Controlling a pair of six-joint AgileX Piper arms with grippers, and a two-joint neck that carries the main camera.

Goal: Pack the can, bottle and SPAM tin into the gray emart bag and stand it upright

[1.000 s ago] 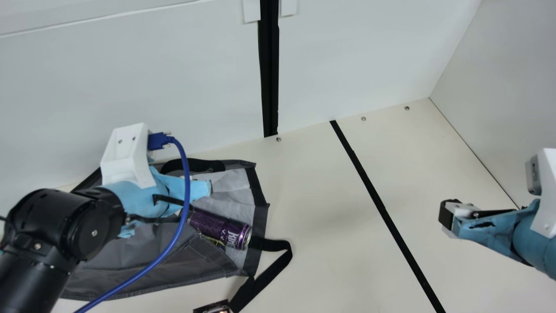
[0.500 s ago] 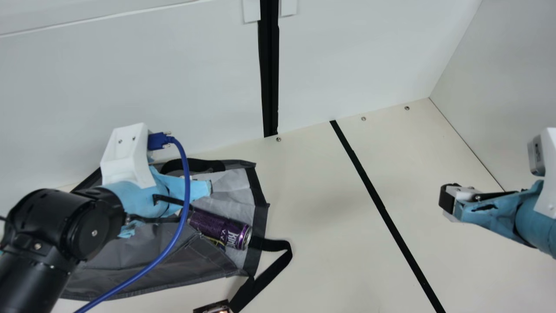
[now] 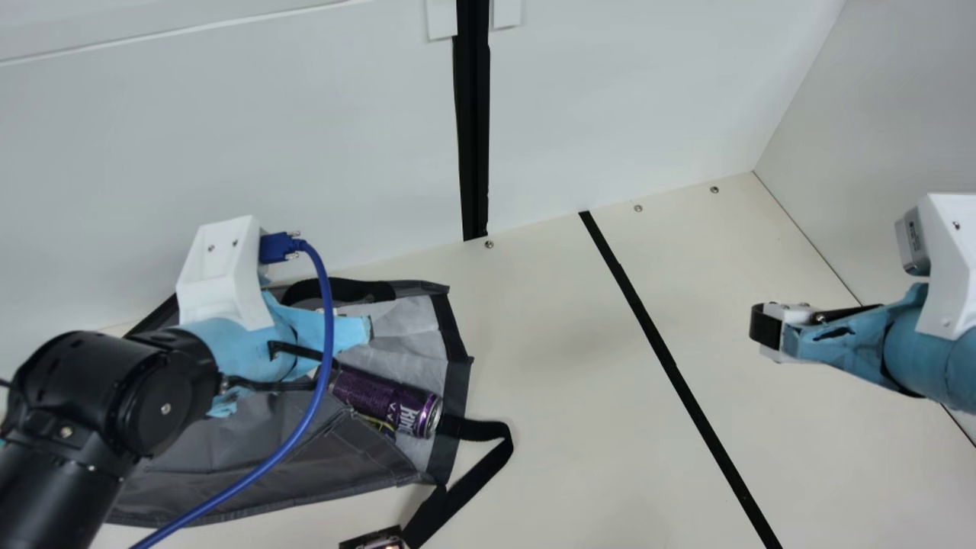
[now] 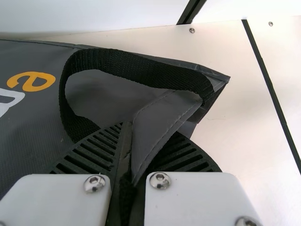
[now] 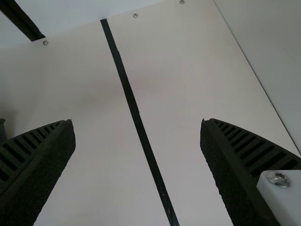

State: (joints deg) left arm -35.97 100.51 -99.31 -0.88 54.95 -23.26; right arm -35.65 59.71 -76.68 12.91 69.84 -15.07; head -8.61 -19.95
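- Right pincer (image 3: 765,326) has shifted toward the back wall (image 3: 343,152) and the bag (image 3: 267,473); wide open, grasping nothing, above the bench (image 3: 564,366).
- Left pincer (image 3: 352,332) is closed on the bag's edge, near a looped handle (image 4: 127,66).
- Can (image 3: 385,400) lies on its side in the bag's mouth, near the left pincer.

The emart bag (image 3: 313,469) lies on the table (image 3: 549,328), its mouth facing right. Inside the mouth rests the can (image 3: 389,402), with a partly hidden item (image 3: 379,424) just before it. Behind the bag stands the back wall (image 3: 320,152); well to its right runs a floor strip (image 3: 662,351). One handle (image 3: 469,430) extends right of the mouth.
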